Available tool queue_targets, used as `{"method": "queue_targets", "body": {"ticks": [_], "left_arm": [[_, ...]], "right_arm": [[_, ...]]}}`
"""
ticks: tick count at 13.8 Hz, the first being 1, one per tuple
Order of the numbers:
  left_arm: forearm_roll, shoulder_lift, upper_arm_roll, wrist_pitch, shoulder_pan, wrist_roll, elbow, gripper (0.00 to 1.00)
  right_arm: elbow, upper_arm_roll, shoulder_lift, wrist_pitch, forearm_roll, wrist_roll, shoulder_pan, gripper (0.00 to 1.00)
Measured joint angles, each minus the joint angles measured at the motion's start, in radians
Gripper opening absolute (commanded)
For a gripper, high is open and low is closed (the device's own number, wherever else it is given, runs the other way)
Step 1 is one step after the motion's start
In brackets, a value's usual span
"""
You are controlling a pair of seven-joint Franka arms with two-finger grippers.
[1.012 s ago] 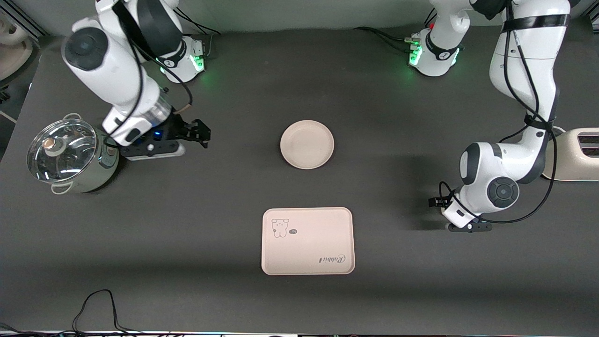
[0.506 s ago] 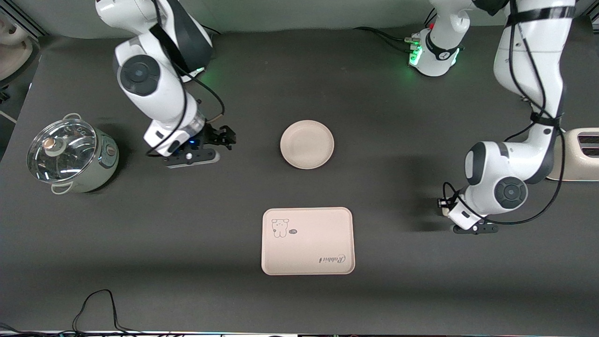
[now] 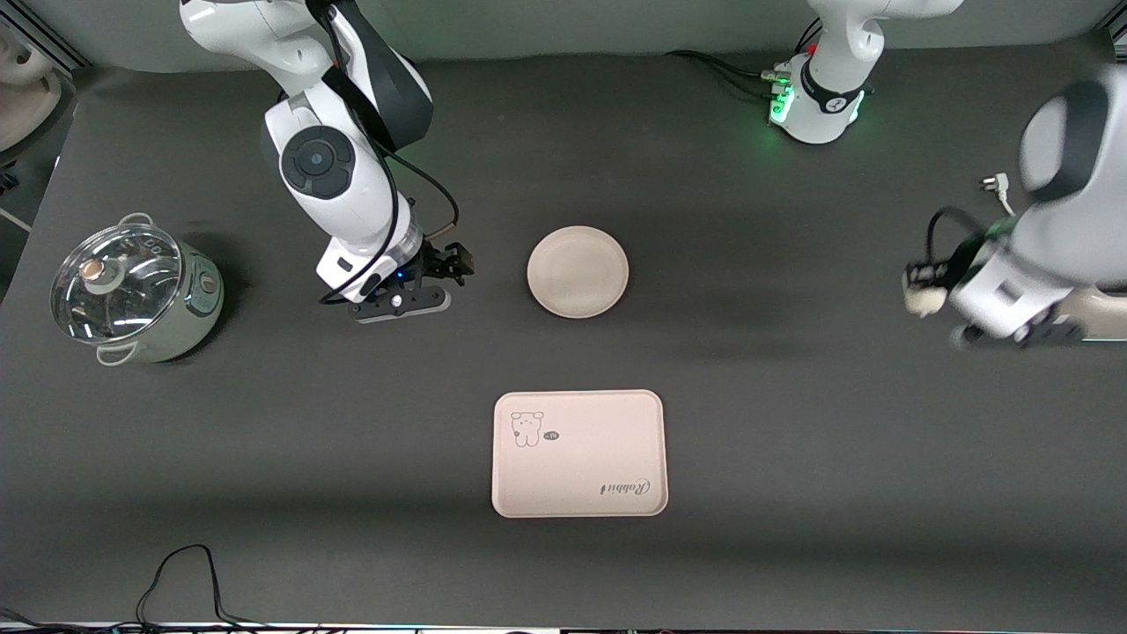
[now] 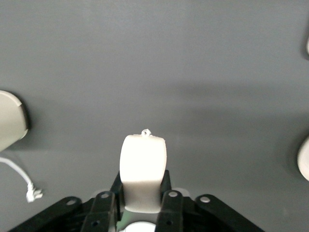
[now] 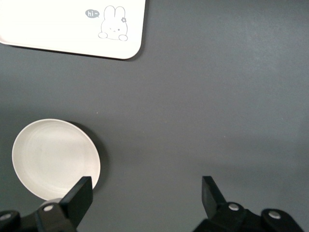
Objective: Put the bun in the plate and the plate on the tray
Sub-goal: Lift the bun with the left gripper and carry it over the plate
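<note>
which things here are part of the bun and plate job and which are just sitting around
Job: bun, shut in the left hand above the table's left-arm end; plate; tray; open right hand beside the plate.
Lying about: lidded pot, toaster.

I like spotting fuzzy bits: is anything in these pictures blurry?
Front view: the left gripper and its arm look smeared, the small white bun too; the round cream plate and pink rectangular tray look sharp. Left wrist view: that bun is sharp.
</note>
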Motion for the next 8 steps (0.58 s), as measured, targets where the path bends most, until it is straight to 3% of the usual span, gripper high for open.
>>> {"method": "queue_targets", "body": {"ticks": [3, 5, 8], "left_arm": [[-0.013, -0.088, -0.033, -0.018, -0.032, -0.109, -0.054, 0.35], [-0.028, -0.084, -0.099, 0.002, -0.109, -0.294, -0.077, 0.35], [-0.066, -0.023, -0.198, 0.134, -0.257, -0.618, -0.097, 0.34]], "right_arm": [[-0.014, 0.000, 0.015, 0.045, 0.000, 0.001, 0.000, 1.00], [-0.017, 0.000, 0.026, 0.065, 0.000, 0.003, 0.000, 1.00], [-0.021, 0.000, 0.046, 0.108, 0.000, 0.026, 0.000, 1.00]]}}
